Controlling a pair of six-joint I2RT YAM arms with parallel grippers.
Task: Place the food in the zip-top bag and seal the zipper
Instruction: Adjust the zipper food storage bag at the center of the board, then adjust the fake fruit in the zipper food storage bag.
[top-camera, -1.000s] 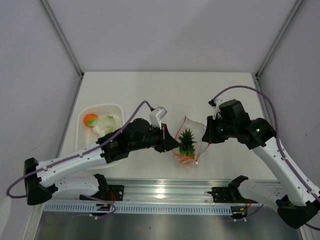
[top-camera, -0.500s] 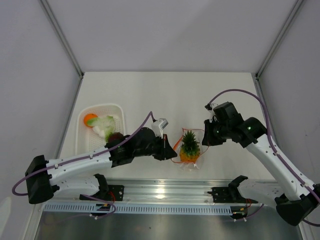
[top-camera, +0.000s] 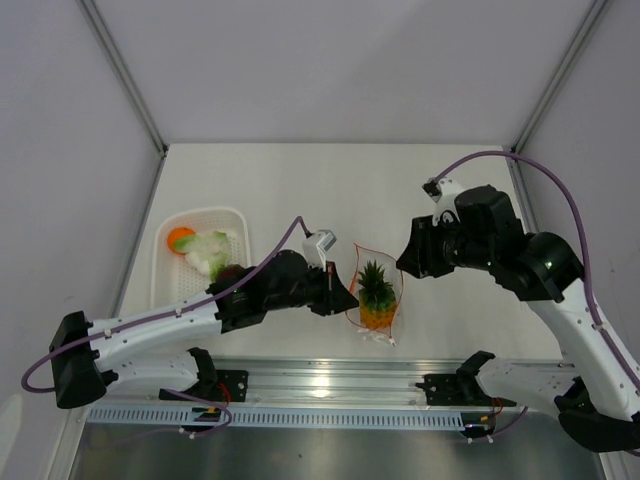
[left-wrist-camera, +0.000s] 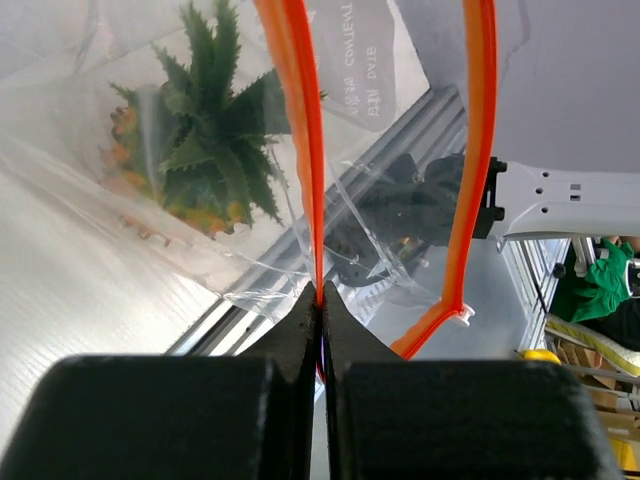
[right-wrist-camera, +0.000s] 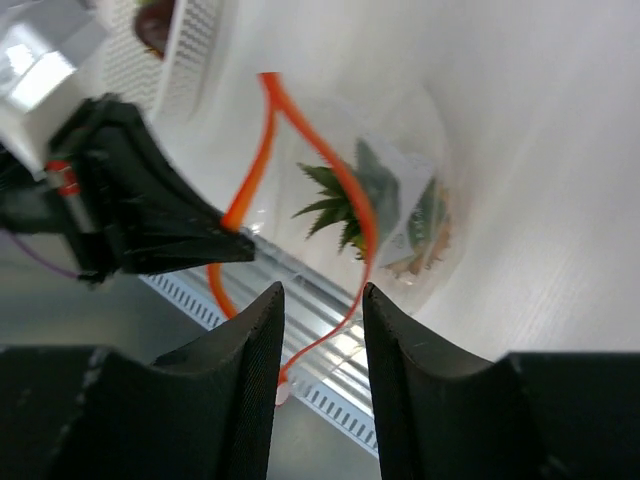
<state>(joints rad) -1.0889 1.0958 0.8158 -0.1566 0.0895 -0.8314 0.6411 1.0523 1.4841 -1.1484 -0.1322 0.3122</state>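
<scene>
The clear zip-top bag (top-camera: 378, 300) hangs just above the table's near edge, mouth open, with the orange pineapple (top-camera: 375, 297) inside it. My left gripper (top-camera: 349, 291) is shut on the left side of the red-orange zipper (left-wrist-camera: 300, 120), the strip pinched between its tips (left-wrist-camera: 321, 300). The other side of the zipper (left-wrist-camera: 478, 150) bows away freely. The pineapple (left-wrist-camera: 200, 150) shows through the plastic. To the bag's right my right gripper (top-camera: 404, 264) is open and holds nothing; its jaws (right-wrist-camera: 322, 300) stand apart, with the zipper loop (right-wrist-camera: 362, 215) beyond them.
A white mesh basket (top-camera: 200, 211) at the left holds a round orange fruit (top-camera: 181, 238), a pale leafy vegetable (top-camera: 210, 248) and a dark red piece (top-camera: 232, 272). The metal rail (top-camera: 330, 385) runs along the near edge below the bag.
My right gripper has opened, let go of the bag's right edge and risen away from it. The left gripper keeps its hold, and the bag's mouth has narrowed.
</scene>
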